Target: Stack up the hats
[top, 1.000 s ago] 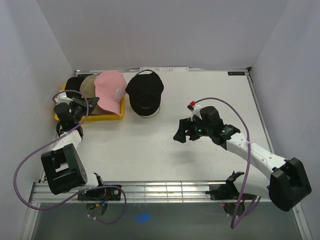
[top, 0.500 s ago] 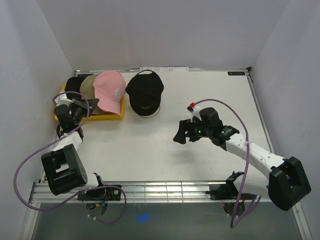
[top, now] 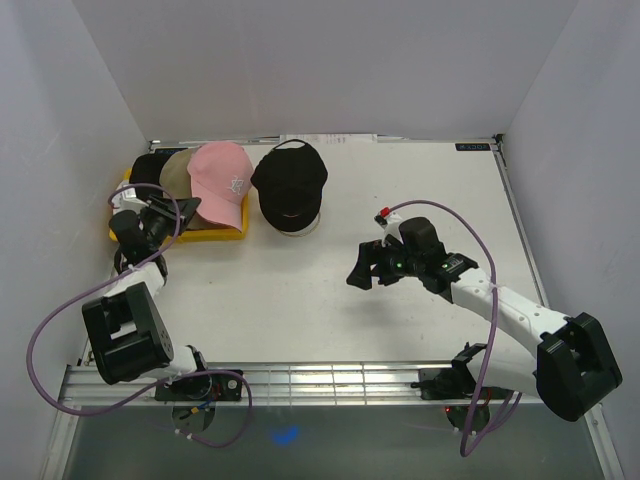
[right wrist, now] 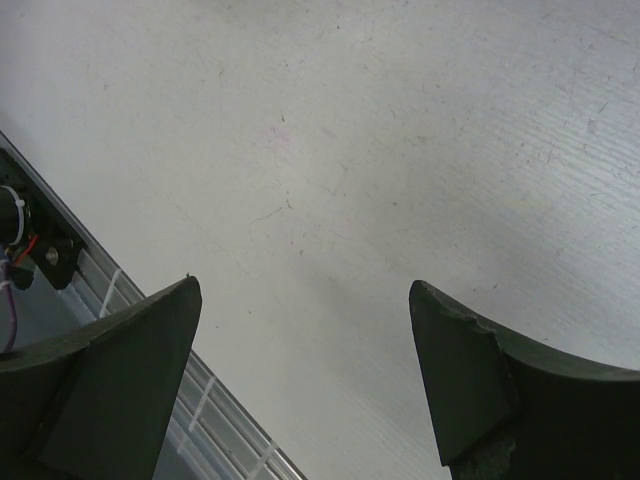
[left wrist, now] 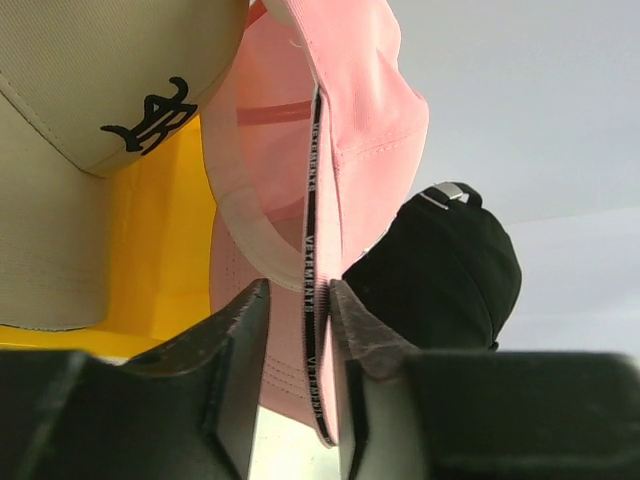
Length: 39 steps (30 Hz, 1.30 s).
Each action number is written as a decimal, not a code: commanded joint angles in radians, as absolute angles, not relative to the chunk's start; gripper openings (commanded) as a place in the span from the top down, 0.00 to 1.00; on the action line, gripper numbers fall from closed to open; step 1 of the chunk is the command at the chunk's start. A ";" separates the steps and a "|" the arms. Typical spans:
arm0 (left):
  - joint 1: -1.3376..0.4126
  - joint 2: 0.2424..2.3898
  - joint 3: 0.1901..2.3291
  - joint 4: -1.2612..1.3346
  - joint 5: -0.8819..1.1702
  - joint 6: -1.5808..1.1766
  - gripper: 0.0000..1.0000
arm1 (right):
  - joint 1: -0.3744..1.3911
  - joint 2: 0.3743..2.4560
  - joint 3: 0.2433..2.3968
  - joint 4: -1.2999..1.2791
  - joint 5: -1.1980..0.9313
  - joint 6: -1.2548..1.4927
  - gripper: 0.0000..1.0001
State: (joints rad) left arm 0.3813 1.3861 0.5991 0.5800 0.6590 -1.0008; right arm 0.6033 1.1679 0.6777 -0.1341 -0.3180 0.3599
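Left gripper (left wrist: pixel 300 300) fingers are seen set narrowly apart, with the hanging edge of the pink cap's (left wrist: pixel 360 110) brim between them; the gap is wider than the brim, so no firm clamp is shown. The pink cap is leaned over a tan cap (top: pixel 180 172), behind which a black cap (top: pixel 148 168) is stacked, all in the yellow tray (top: pixel 225 234) at the table's (top: pixel 400 190) far left. A second black cap (top: pixel 290 180) is placed just right of the tray. The right gripper (right wrist: pixel 300 300) is held wide, with nothing in it, over bare tabletop, well apart from the caps.
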 commanded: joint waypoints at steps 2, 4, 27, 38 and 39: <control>0.376 1.402 0.560 0.569 0.724 -0.989 0.55 | 0.601 1.163 0.664 -0.095 -0.333 0.364 0.10; 0.374 1.407 0.558 0.575 0.729 -0.994 0.52 | 0.601 1.163 0.663 -0.094 -0.333 0.365 0.10; 0.376 1.497 0.560 0.741 0.776 -1.132 0.82 | 0.601 1.175 0.640 -0.081 -0.331 0.368 0.10; 0.376 1.552 0.586 1.020 0.782 -1.406 1.00 | 0.601 1.178 0.653 -0.098 -0.330 0.362 0.10; 0.376 1.565 0.597 1.044 0.781 -1.454 1.00 | 0.601 1.178 0.655 -0.100 -0.328 0.359 0.10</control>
